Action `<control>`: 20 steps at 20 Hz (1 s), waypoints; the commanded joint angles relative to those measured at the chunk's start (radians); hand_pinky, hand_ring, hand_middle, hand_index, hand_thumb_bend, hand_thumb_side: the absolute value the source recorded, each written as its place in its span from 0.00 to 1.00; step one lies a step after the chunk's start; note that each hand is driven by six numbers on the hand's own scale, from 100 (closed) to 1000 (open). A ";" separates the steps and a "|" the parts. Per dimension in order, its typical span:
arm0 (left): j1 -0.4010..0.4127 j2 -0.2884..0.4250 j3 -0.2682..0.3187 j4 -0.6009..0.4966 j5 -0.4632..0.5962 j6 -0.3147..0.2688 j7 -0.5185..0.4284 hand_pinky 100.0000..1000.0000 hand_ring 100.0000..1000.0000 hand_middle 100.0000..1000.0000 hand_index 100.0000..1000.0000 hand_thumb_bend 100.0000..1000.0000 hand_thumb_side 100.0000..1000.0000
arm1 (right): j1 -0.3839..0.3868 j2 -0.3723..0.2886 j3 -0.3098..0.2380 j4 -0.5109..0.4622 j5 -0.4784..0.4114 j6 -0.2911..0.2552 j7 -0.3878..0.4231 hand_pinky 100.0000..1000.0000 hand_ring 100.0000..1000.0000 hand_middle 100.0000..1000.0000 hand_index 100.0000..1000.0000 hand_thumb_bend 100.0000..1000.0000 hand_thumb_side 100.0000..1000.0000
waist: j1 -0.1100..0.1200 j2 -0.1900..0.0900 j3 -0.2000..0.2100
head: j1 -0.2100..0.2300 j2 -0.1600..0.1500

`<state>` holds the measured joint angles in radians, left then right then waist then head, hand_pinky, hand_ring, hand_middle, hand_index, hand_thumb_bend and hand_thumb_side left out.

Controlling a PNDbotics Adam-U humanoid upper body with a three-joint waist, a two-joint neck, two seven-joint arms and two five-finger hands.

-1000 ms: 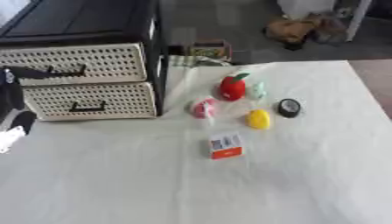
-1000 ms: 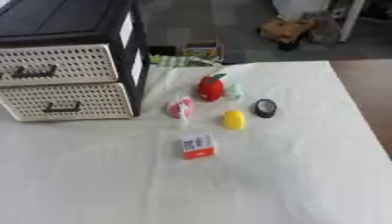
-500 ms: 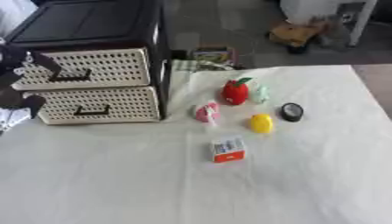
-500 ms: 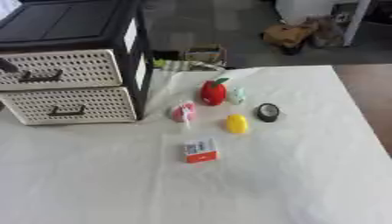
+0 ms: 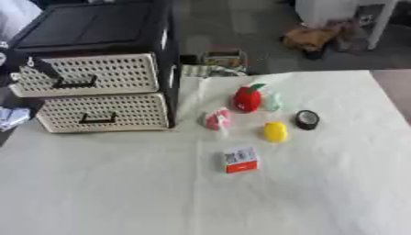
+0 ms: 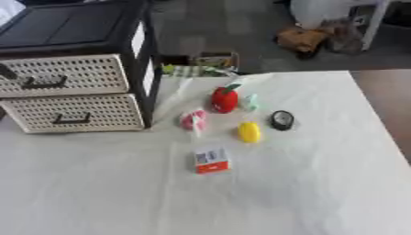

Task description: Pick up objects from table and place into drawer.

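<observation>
- A black drawer box (image 5: 96, 41) sits at the far left of the tabletop (image 5: 321, 183). It has two cream drawers with little holes.
- The top drawer (image 5: 88, 75) sticks out a little. The bottom drawer (image 5: 104, 112) looks closed.
- The left hand (image 5: 40, 66) is at the top drawer's dark handle, at the left edge. I cannot tell how its fingers are set.
- To the right of the box lie a red toy fruit (image 5: 248, 97), a pale green thing (image 5: 273, 101), a pink thing (image 5: 218, 119), a yellow thing (image 5: 275, 131) and a black round thing (image 5: 307, 119).
- A small white and orange box (image 5: 240, 159) lies nearer.
</observation>
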<state>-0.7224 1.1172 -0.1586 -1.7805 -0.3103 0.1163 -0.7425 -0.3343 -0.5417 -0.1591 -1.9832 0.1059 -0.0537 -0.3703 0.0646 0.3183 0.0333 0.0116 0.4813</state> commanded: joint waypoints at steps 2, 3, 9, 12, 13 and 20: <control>-0.058 -0.016 -0.005 0.076 -0.045 0.019 -0.020 0.00 0.00 0.00 0.85 0.01 0.34 | -0.012 -0.016 -0.003 -0.017 -0.007 -0.001 0.004 0.68 0.54 0.49 0.70 0.30 0.78 | -0.001 -0.019 -0.002 | 0.010 -0.016; -0.071 -0.026 -0.010 0.097 -0.052 0.025 -0.024 0.00 0.00 0.00 0.85 0.01 0.34 | -0.013 -0.015 -0.003 -0.017 -0.008 -0.002 0.005 0.68 0.54 0.49 0.70 0.30 0.78 | -0.001 -0.019 -0.004 | 0.013 -0.018; -0.109 -0.065 -0.029 0.163 -0.046 0.053 -0.038 0.00 0.00 0.00 0.85 0.01 0.34 | -0.013 -0.013 -0.003 -0.017 -0.007 -0.001 0.007 0.68 0.54 0.49 0.70 0.30 0.77 | 0.002 -0.016 -0.009 | 0.018 -0.035; -0.112 -0.074 -0.037 0.174 -0.042 0.068 -0.036 0.00 0.00 0.00 0.85 0.01 0.34 | -0.014 -0.012 -0.003 -0.017 -0.007 0.000 0.009 0.68 0.54 0.49 0.70 0.31 0.77 | 0.003 -0.012 -0.011 | 0.019 -0.038; -0.113 -0.076 -0.039 0.177 -0.039 0.072 -0.037 0.00 0.00 0.00 0.85 0.01 0.34 | -0.015 -0.012 -0.004 -0.017 -0.007 0.000 0.009 0.68 0.54 0.49 0.70 0.31 0.77 | 0.004 -0.011 -0.012 | 0.019 -0.036; -0.118 -0.094 -0.056 0.192 -0.053 0.086 -0.041 0.00 0.00 0.00 0.88 0.01 0.34 | -0.018 -0.010 -0.004 -0.017 -0.007 -0.001 0.010 0.68 0.54 0.49 0.70 0.31 0.77 | 0.004 -0.003 -0.018 | 0.014 -0.023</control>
<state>-0.8200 1.0018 -0.2205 -1.5882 -0.3581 0.1970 -0.7845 -0.3425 -0.5399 -0.1587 -1.9832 0.1035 -0.0524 -0.3622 0.0710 0.3324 0.0141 0.0263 0.4560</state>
